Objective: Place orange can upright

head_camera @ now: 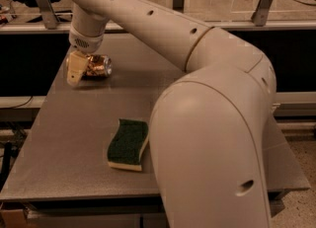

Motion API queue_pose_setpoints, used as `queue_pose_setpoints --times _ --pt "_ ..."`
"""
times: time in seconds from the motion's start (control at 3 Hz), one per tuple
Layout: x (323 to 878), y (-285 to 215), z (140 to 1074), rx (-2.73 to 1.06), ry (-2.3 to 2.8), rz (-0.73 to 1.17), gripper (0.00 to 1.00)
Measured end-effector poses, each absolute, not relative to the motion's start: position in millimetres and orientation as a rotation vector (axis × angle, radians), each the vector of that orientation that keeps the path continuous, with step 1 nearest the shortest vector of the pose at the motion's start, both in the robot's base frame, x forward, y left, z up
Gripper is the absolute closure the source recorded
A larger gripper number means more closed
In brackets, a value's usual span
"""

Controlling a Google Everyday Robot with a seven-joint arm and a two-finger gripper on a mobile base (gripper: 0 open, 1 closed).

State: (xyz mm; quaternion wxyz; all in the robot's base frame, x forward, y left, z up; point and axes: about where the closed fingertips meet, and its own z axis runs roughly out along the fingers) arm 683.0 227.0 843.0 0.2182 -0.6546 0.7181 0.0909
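- since the orange can (98, 66) lies on its side near the table's (74, 138) far left edge, its long axis runs roughly across the view.
- the gripper (76, 69) sits right at the can's left end, against it.
- whether it is clamped on the can, i cannot tell.

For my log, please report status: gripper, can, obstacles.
Gripper at far left of table, against can. Can looks on its side, not upright. Sponge nearer front, well apart.
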Motion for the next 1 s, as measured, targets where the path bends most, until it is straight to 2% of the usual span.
queue_pose_setpoints --times 0.67,1.0 --pt "684.9 224.4 841.2 -1.818 2.019 0.21 0.64" --pt "681.7 208.0 851.6 -1.738 2.008 0.282 0.87"
